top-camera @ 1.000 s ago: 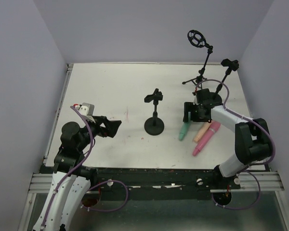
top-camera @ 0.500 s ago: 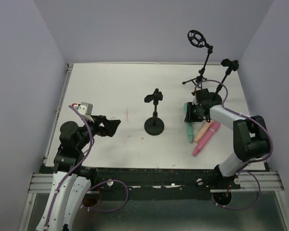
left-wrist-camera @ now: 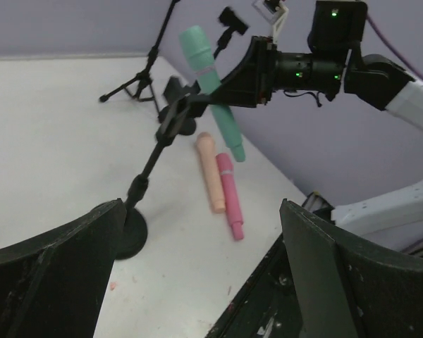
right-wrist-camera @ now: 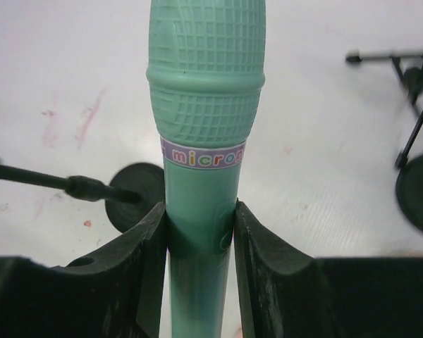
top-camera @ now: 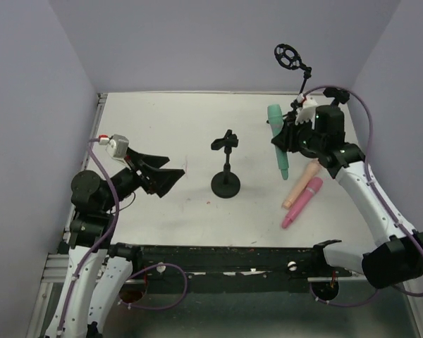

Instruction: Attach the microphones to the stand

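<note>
My right gripper (top-camera: 285, 138) is shut on the mint green microphone (top-camera: 276, 134) and holds it in the air, head up, to the right of the round-base stand (top-camera: 226, 169). In the right wrist view both fingers press the handle (right-wrist-camera: 199, 225) just below the printed band. On the table below lie the peach microphone (top-camera: 300, 184) and the pink microphone (top-camera: 301, 203), side by side. My left gripper (top-camera: 170, 179) is open with nothing in it, left of the stand; its wrist view shows the stand (left-wrist-camera: 154, 160), the mint microphone (left-wrist-camera: 210, 79), and the peach (left-wrist-camera: 211, 174) and pink (left-wrist-camera: 230, 201) ones.
A tripod stand with a ring mount (top-camera: 289, 56) rises at the back right. Another clip stand (top-camera: 336, 94) is partly hidden behind my right arm. The table's front rail (top-camera: 225, 252) runs along the near edge.
My right gripper closed on the mint green microphone and lifted it off the table, up and toward the back. My left arm rose a little and turned toward the stand.
</note>
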